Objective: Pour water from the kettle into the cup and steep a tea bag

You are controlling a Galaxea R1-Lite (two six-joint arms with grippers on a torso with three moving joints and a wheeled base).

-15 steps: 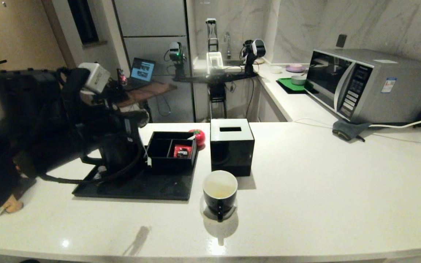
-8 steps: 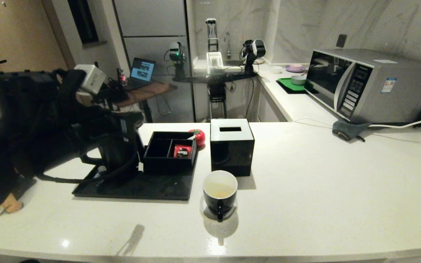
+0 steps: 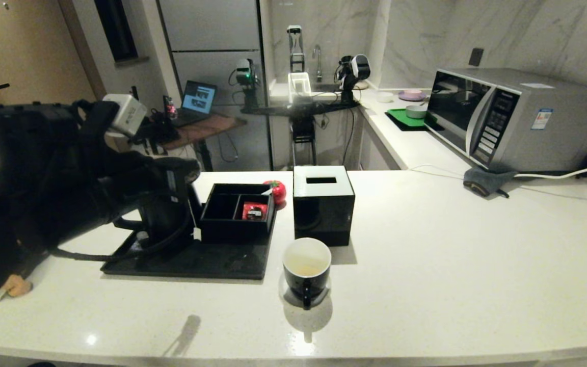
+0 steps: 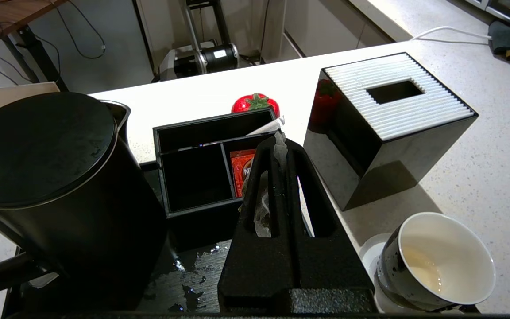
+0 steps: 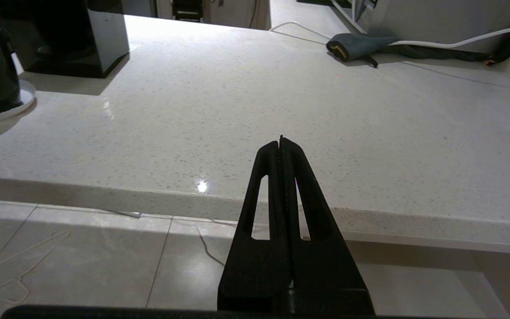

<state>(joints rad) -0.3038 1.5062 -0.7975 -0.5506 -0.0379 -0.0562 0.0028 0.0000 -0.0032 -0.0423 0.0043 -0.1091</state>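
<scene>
My left gripper (image 4: 280, 139) is shut on the tea bag (image 4: 261, 208), a greyish-white pouch pinched between the fingers above the black organiser box (image 4: 193, 177). Its small white tag (image 3: 196, 233) hangs beside the kettle (image 3: 163, 219). The matte black kettle (image 4: 47, 177) stands on the wet black tray (image 3: 191, 262), partly hidden by my left arm in the head view. The cup (image 3: 307, 265) sits on a white coaster right of the tray, holding a little pale yellowish water (image 4: 423, 270). My right gripper (image 5: 280, 141) is shut on nothing, low by the counter's front edge.
A black tissue box (image 3: 323, 204) stands just behind the cup. The organiser holds a red packet (image 4: 241, 166), with a red tomato-shaped ornament (image 3: 275, 191) behind it. A microwave (image 3: 507, 120) and a grey cloth (image 3: 484, 181) are at the far right.
My left arm has drawn a little to the left with the tea bag, and the hanging tag has shifted left and lower. The cup, the kettle and the right arm have not moved.
</scene>
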